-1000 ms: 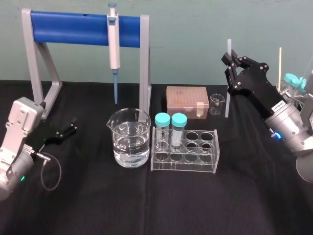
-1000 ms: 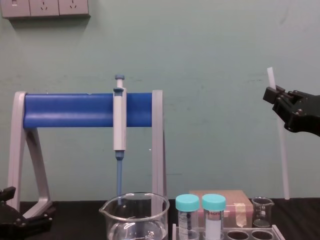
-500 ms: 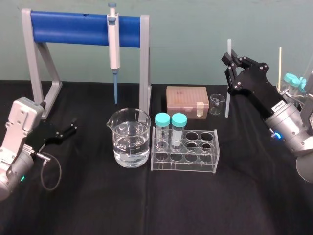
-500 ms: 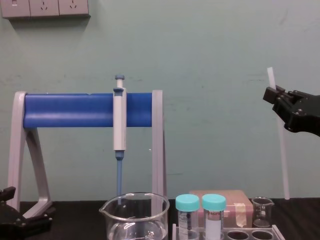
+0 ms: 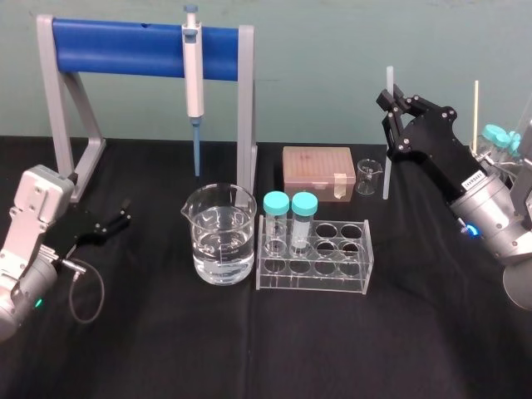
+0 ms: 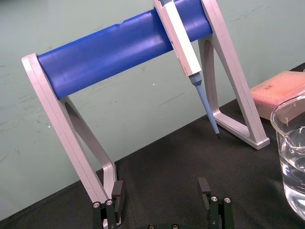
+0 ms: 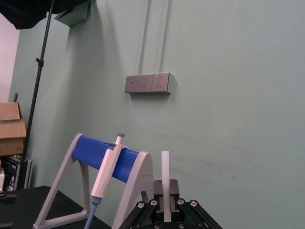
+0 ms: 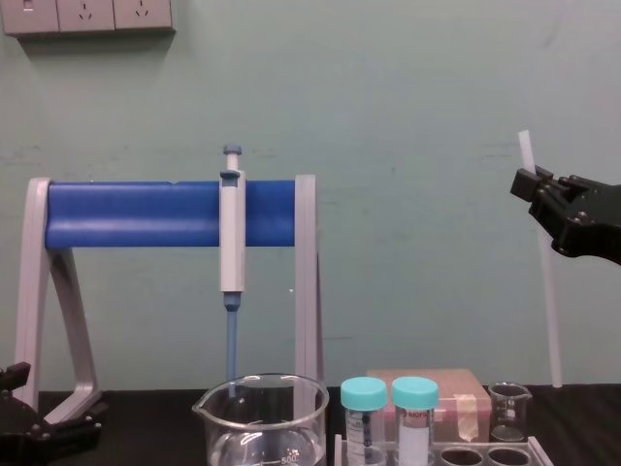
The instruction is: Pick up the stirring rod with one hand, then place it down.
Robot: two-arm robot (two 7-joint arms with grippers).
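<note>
Black bench (image 5: pixel 249 349): right pincer (image 5: pixel 388 100) is clamping the stirring rod (image 5: pixel 386 170) upright; left pincer (image 5: pixel 123 214) is resting parked, jaws apart.

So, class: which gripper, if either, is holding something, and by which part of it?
The right gripper holds the stirring rod near its upper end, a short stub showing above the grip. The left gripper is open and holds nothing.

A pale green wall (image 8: pixel 417 87) carries a row of sockets (image 8: pixel 87 15). Black cloth covers the tabletop (image 5: pixel 249 349). Cardboard boxes (image 7: pixel 10 129) are stacked at the side.
</note>
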